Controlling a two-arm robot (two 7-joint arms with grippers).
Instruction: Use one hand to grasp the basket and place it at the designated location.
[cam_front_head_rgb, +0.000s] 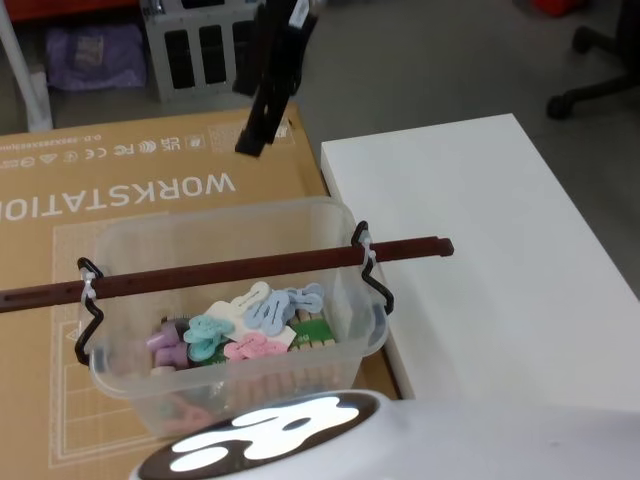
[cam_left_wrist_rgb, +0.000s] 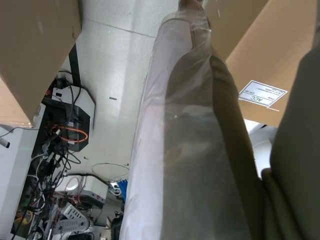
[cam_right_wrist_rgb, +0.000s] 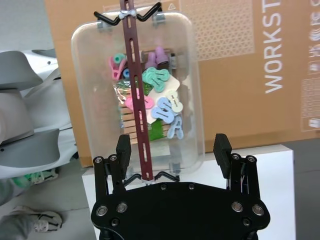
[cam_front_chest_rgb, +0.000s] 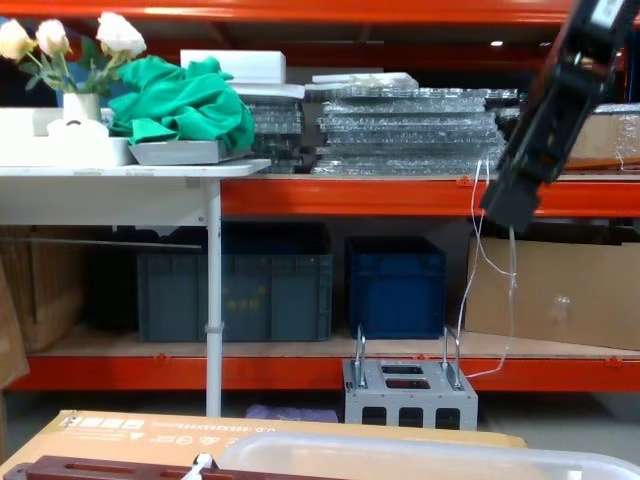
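Orange warehouse shelving (cam_front_chest_rgb: 330, 195) runs across the room behind, with dark blue-grey crates (cam_front_chest_rgb: 240, 285) on its lowest level and stacks of clear plastic trays (cam_front_chest_rgb: 410, 125) higher up. In front, a large cardboard box (cam_front_head_rgb: 150, 170) printed "WORKSTATION" lies flat, and a white desk (cam_front_head_rgb: 480, 240) stands just beside it on the robot's right.

The basket (cam_front_head_rgb: 230, 213) stands on the cardboard box, its right-hand wall close against the desk's edge. Its dark reddish-brown bar handle (cam_front_head_rgb: 230, 268) lies across the rim from side to side, tied with white ties to black wire hooks at each end, and the right end sticks out over the desk. Inside lie small pastel plastic pieces (cam_front_head_rgb: 255, 315) (pink, teal, pale blue, cream) on something green and wooden.

The right hand (cam_front_head_rgb: 262, 110) hangs in the air over the cardboard beyond the basket's far rim, clear of basket and handle. From its own wrist camera the hand (cam_right_wrist_rgb: 173, 150) has its two fingers (cam_right_wrist_rgb: 123, 150) spread wide with nothing between them, and the handle (cam_right_wrist_rgb: 136, 90) runs lengthwise below, nearer one finger than the other. The chest view shows the same hand (cam_front_chest_rgb: 540, 130) high on the right, above the basket's rim (cam_front_chest_rgb: 420, 455).
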